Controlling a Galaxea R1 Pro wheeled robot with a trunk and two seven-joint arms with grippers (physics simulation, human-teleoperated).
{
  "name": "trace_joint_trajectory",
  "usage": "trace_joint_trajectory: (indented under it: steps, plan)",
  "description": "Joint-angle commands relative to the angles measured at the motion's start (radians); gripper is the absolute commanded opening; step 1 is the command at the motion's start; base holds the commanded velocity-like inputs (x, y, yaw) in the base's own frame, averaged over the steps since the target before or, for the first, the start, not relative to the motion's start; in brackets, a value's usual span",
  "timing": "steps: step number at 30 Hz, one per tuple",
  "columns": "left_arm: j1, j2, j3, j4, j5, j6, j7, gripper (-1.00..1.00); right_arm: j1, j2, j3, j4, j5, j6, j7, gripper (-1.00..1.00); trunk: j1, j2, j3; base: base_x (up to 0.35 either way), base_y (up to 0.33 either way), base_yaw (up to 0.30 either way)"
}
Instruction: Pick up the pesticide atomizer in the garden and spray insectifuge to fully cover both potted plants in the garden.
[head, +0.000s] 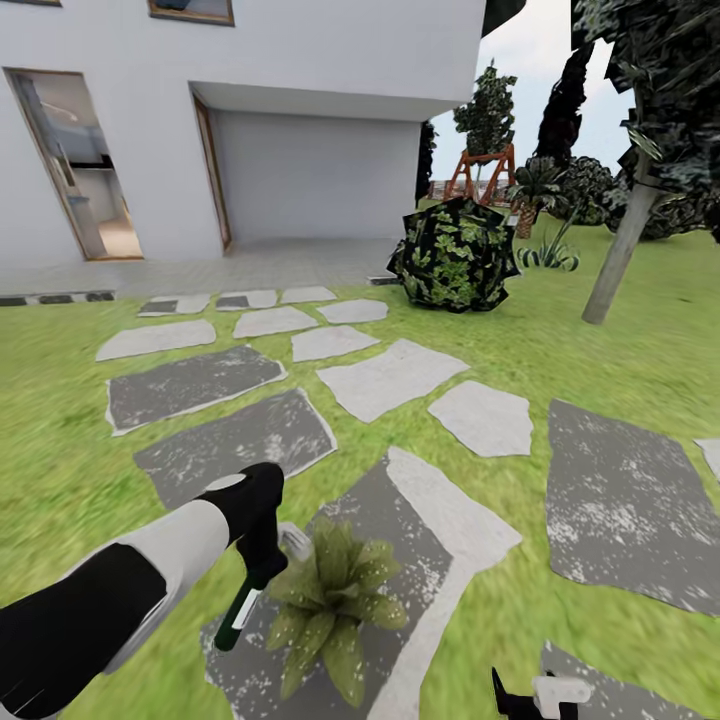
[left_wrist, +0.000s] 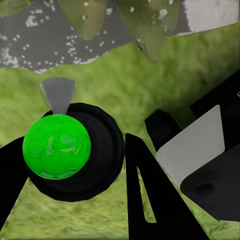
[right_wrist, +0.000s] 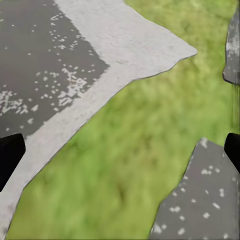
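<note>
My left gripper (head: 262, 556) is shut on the pesticide atomizer (head: 242, 612), a dark bottle with a green and white label that hangs tilted right beside the leaves of a potted plant (head: 335, 600). The plant is a green rosette standing on a grey stepping stone (head: 430, 520); its pot is hidden under the leaves. In the left wrist view the atomizer (left_wrist: 57, 146) shows its round black body and green end between my black fingers (left_wrist: 142, 195), with the plant's leaves (left_wrist: 95, 17) just beyond. My right gripper (head: 540, 695) hangs open over grass (right_wrist: 120, 152).
Grey stepping stones (head: 390, 378) cross the lawn toward a white house (head: 300, 100). A large broad-leaved bush (head: 455, 252) stands at the back, a tree trunk (head: 615, 262) to its right, and a red swing frame (head: 482, 172) farther off.
</note>
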Motion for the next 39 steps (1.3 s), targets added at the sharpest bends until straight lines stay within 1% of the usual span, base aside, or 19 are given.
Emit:
trace_joint_trajectory:
  steps: [1, 3, 5, 8, 15, 19, 22, 31, 39]
  plan:
    - [0.002, 0.0, 0.003, -0.001, -0.024, 0.008, -0.009, -1.0, -0.001, 0.0, -0.009, 0.001, 0.01, -0.003, 0.002, 1.0, 0.0, 0.0, -0.001, 0.166, 0.0, -0.286]
    - [0.005, -0.001, 0.004, -0.001, -0.05, 0.008, -0.01, -1.0, -0.001, 0.0, -0.009, 0.001, 0.01, -0.003, 0.002, 1.0, 0.0, 0.0, -0.001, 0.087, 0.0, -0.288]
    - [0.008, -0.009, 0.006, 0.0, -0.092, 0.01, -0.011, -1.0, -0.001, 0.0, -0.009, 0.001, 0.01, -0.003, 0.002, 1.0, 0.0, 0.0, -0.001, 0.024, 0.0, -0.29]
    - [0.009, -0.01, 0.008, 0.001, -0.104, 0.011, -0.011, -1.0, -0.001, 0.0, -0.009, 0.001, 0.01, -0.003, 0.002, 1.0, 0.0, 0.0, -0.001, 0.005, 0.0, -0.269]
    - [0.008, -0.017, 0.013, -0.005, -0.102, 0.013, -0.012, -1.0, -0.001, 0.0, -0.009, 0.001, 0.01, -0.003, 0.001, 1.0, 0.0, 0.0, -0.001, -0.011, 0.007, -0.035]
    - [0.008, -0.017, 0.012, -0.002, -0.104, 0.012, -0.012, -1.0, -0.001, 0.0, -0.009, 0.001, 0.01, -0.003, 0.0, 1.0, 0.0, 0.0, -0.001, -0.226, 0.186, 0.0]
    - [0.006, -0.017, 0.013, -0.005, -0.105, 0.012, -0.012, -1.0, -0.001, 0.0, -0.009, 0.001, 0.01, -0.003, 0.001, 1.0, 0.0, 0.0, -0.001, -0.021, 0.224, -0.036]
    - [0.005, -0.015, 0.013, -0.004, -0.104, 0.012, -0.012, -1.0, -0.001, 0.0, -0.009, 0.001, 0.011, -0.003, 0.001, 1.0, 0.0, 0.0, -0.001, 0.0, 0.012, -0.263]
    - [0.0, -0.014, 0.014, -0.009, -0.104, 0.013, -0.012, -1.0, -0.001, 0.0, -0.009, 0.001, 0.011, -0.003, 0.001, 1.0, 0.0, 0.0, -0.001, 0.0, 0.262, -0.036]
